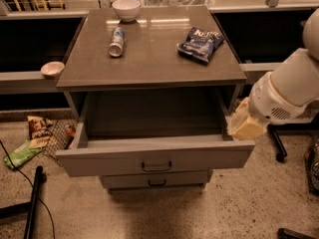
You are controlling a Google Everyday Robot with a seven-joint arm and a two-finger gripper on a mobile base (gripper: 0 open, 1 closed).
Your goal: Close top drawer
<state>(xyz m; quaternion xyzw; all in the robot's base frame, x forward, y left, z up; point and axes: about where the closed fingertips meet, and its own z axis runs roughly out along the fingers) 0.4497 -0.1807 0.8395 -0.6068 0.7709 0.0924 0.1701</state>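
Observation:
The top drawer (124, 158) of the grey cabinet stands pulled far out and looks empty inside. Its wide front panel carries a small dark centre handle (156, 167). My gripper (245, 124), yellowish at the end of the white arm (286, 91), is at the drawer's right side, against its front right corner. A lower drawer (129, 180) with the same handle sits shut beneath it.
On the cabinet top (149, 59) lie a white bowl (125, 8), a can on its side (116, 41) and a blue chip bag (200, 44). A small bowl (52, 68) sits on the left ledge. Snack bags (30, 141) and a black cable (32, 203) lie on the floor at left.

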